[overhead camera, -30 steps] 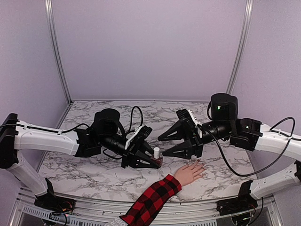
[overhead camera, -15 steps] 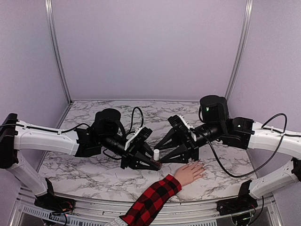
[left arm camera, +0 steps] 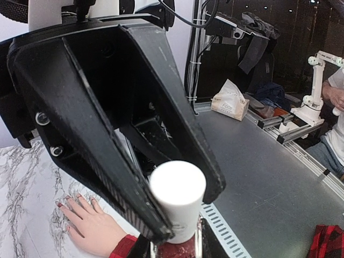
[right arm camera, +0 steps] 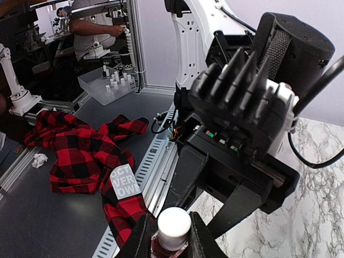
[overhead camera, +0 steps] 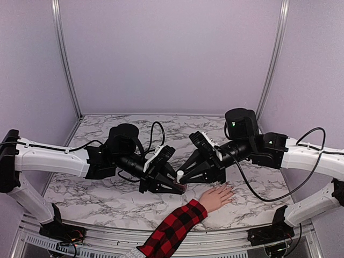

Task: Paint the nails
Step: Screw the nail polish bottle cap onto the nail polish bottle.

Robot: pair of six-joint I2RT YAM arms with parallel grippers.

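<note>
My left gripper (overhead camera: 179, 187) is shut on a small dark-red polish bottle (left arm camera: 180, 249), holding it upright well above the marble table (overhead camera: 97, 196). My right gripper (overhead camera: 181, 173) has come in from the right, and its black fingers (right arm camera: 200, 235) are pressed on either side of the bottle's white cap (right arm camera: 173, 224). A pale hand (overhead camera: 216, 197) in a red-and-black plaid sleeve (overhead camera: 173, 228) lies flat on the table, just right of the bottle. Its nails (left arm camera: 69, 200) are tiny at the spread fingertips, seen beneath the right gripper in the left wrist view.
The slotted metal rail (overhead camera: 107, 243) runs along the near table edge. Lilac walls with metal posts (overhead camera: 64, 59) close in the back and sides. Beyond the table stand a tissue pack (left arm camera: 230, 105) and a tray of small bottles (right arm camera: 110, 83).
My right gripper has moved left to the bottle and its jaws have narrowed around the white cap. The left arm, the bottle and the hand have stayed in place.
</note>
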